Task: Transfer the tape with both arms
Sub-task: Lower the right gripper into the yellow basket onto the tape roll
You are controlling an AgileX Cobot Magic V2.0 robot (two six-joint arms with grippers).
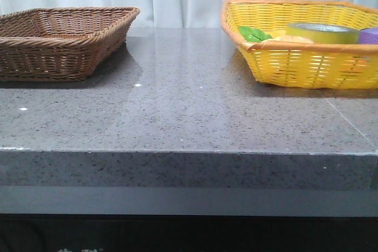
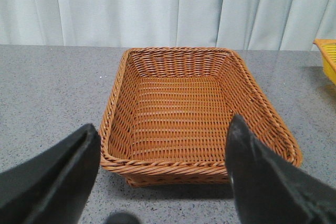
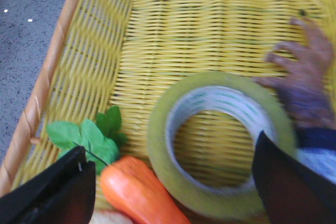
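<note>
The tape (image 1: 322, 32) is located flat, core opening upward, inside the yellow wicker basket (image 1: 307, 66) at the right of the grey speckled table (image 1: 177, 116). In the right wrist view, the tape (image 3: 220, 142) is seen from above, with its white inner core bearing green lettering; an orange toy carrot (image 3: 139, 192) with green leaves (image 3: 86, 140) is positioned just beside it, and a purple object (image 3: 302, 85), blurred, is touching its far edge. The right gripper (image 3: 173, 190) is held above the basket with its jaws spread wide on either side of the roll, nothing being pinched. The left gripper (image 2: 163, 177) is likewise spread apart and holds nothing, positioned near the brown wicker basket (image 2: 197, 124) at the left of the table. In the front view, the brown wicker basket (image 1: 59, 42) and the yellow one are set well apart.
</note>
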